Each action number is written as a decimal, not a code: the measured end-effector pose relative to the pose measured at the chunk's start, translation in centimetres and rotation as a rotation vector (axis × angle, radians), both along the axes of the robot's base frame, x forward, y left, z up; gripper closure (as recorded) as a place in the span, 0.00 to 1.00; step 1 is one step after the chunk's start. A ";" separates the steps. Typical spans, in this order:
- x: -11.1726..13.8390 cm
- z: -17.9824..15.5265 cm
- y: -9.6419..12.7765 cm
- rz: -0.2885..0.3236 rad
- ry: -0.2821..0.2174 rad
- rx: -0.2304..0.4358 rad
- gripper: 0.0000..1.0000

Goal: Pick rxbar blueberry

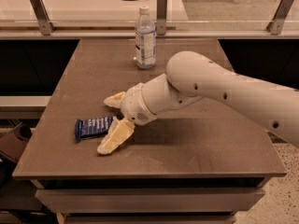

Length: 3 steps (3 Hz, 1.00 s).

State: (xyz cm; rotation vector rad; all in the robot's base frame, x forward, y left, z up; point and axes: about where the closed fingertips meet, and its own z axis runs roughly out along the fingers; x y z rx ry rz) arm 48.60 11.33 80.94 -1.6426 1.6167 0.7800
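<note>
As the camera view looks down on the table point(210, 143), we find the rxbar blueberry point(91, 127) lying flat near its front left corner. We record the gripper point(103, 125) low at the bar's right end, fingers spread wide with that end between them; contact cannot be confirmed. A water bottle point(145, 38) stands upright near the far edge.

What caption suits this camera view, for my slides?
Open gripper flanks one end of the rxbar blueberry on the table; bottle behind.

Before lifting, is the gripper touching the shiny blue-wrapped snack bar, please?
Cannot tell: in camera view the open gripper straddles and overlaps the blue snack bar.
</note>
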 end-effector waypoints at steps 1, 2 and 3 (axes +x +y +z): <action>0.0 0.3 0.0 0.000 0.000 0.000 0.72; 0.0 0.5 0.0 0.000 0.000 0.000 0.94; 0.0 0.9 0.0 0.001 0.000 0.000 1.00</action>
